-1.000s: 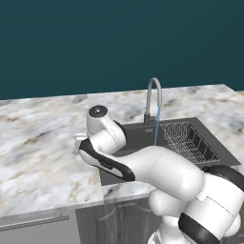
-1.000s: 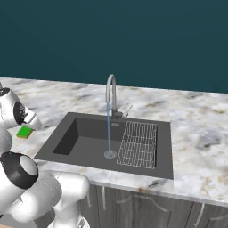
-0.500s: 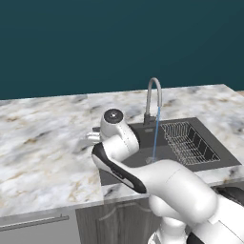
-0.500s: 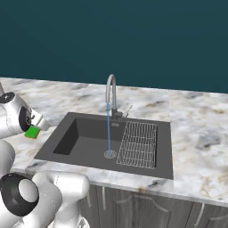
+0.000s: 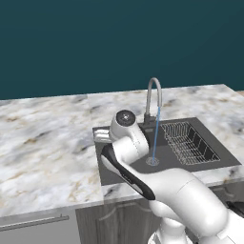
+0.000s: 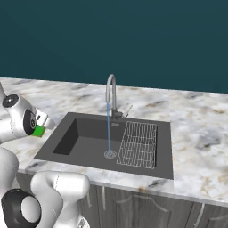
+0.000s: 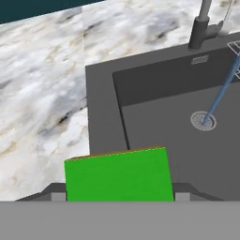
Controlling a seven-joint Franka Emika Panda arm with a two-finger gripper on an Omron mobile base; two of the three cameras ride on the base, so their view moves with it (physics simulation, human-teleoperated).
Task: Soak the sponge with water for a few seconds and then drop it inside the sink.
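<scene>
Sponge point(image 7: 117, 174), a small bright green rectangular block with a thin yellow-orange edge, sits clamped between the dark finger tips of the white arm's two-finger gripper point(image 7: 119, 190), held above the left rim of the wide dark grey recessed sink point(image 6: 80, 133). A thin pale-blue stream of water point(image 6: 108, 129) falls from the curved grey faucet point(image 6: 110, 91) onto the round metal drain point(image 7: 203, 120), well apart from the sponge. A wire mesh rack point(image 6: 139, 144) lies in the basin's right part, beside grey-veined marble counter point(image 5: 43, 143).
</scene>
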